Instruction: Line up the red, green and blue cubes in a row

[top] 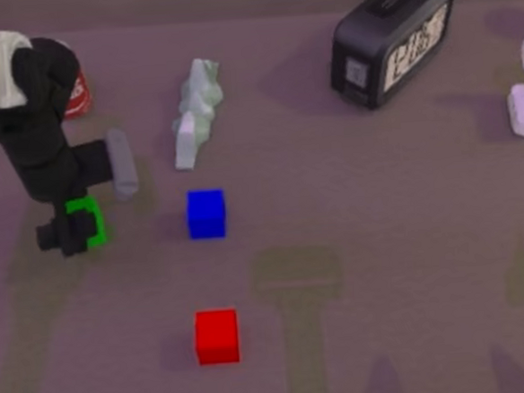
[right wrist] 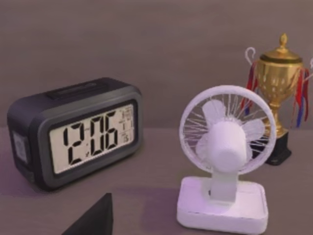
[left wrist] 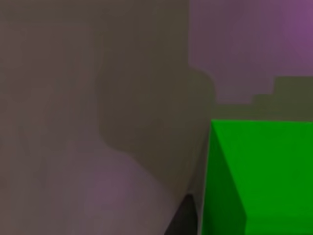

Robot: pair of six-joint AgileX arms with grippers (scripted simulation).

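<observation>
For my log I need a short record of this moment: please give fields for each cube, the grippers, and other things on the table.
green cube: left side of table, between the left gripper's fingers
blue cube: middle of table, free
red cube: below the blue one in the top view, free
left gripper: at the green cube
right gripper: not in top view
other things: clock, white fan, trophy, pale figurine
</observation>
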